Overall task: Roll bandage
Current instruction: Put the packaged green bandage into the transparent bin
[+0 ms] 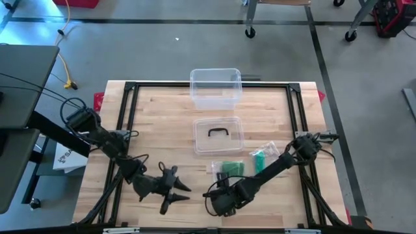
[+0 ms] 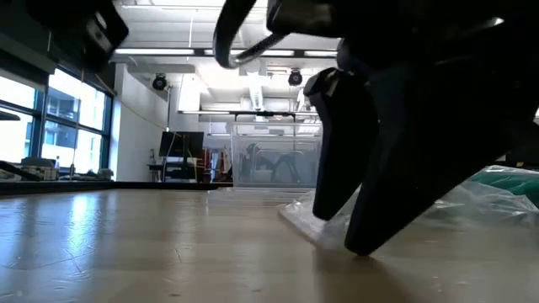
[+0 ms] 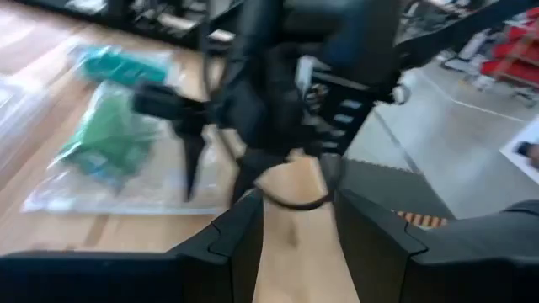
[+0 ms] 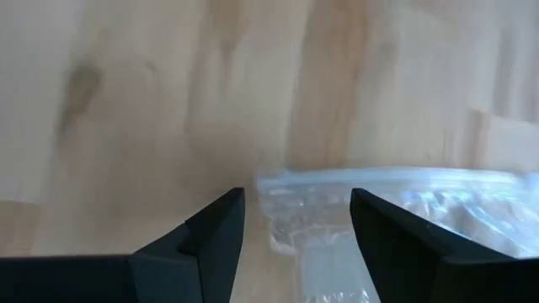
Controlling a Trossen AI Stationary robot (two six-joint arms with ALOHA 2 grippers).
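Observation:
A clear plastic bag (image 1: 229, 169) with a green bandage inside lies flat on the wooden table, and shows in the left wrist view (image 3: 109, 147) too. A second bag with a green bandage (image 1: 263, 157) lies to its right. My right gripper (image 1: 216, 190) is open and points down at the first bag's near left corner (image 4: 290, 210). One finger stands on each side of the corner. My left gripper (image 1: 179, 190) is open and empty, well above the table just left of the right gripper, pointing at it. My right gripper comes down from above over the bag's near left corner (image 4: 286, 189), fingers apart. In the low view a fingertip (image 2: 360, 244) reaches the table at the bag's edge (image 2: 307, 225). I cannot tell whether it touches the plastic. The bag lies flat.
A clear lid with a black handle (image 1: 218, 135) lies at the table's middle. An open clear container (image 1: 216, 88) stands at the far edge. A black frame (image 1: 127, 117) runs around the table top. Bare wood lies at the table's left and near right.

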